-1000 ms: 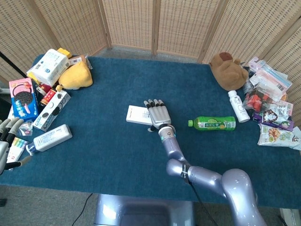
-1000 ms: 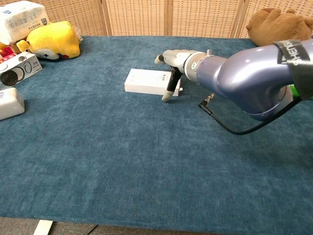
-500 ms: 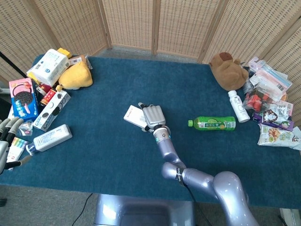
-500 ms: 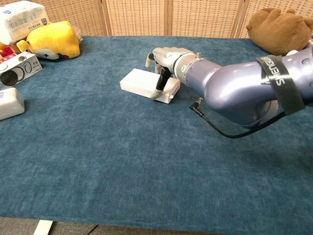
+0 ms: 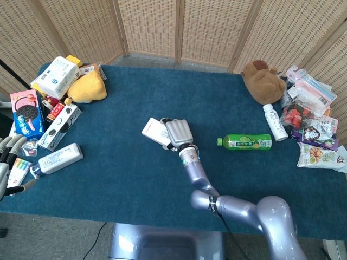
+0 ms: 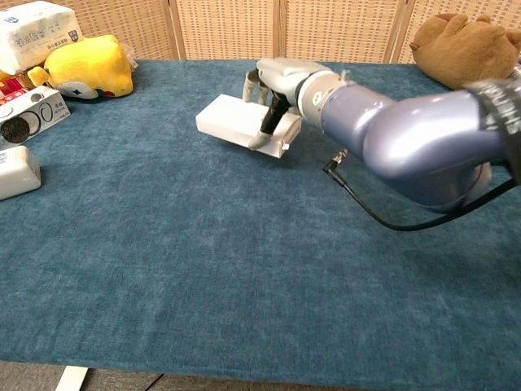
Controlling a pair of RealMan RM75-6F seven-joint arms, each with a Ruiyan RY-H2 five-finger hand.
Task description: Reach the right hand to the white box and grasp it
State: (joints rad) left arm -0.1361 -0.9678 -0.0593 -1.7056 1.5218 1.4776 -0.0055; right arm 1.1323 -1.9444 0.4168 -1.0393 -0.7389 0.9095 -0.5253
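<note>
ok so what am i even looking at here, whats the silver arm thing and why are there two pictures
It is a robot with two arms, each ending in a hand with fingers. Both pictures come from its own cameras: one looks down from its head, the other looks forward from its chest. The silver arm is its right one, and the right hand is closed around one end of a white box just above the blue table. The left hand shows only at the head view's left edge, holding nothing. A green bottle lies nearby; a yellow plush toy, a brown plush toy and snack packets sit along the sides.
</note>
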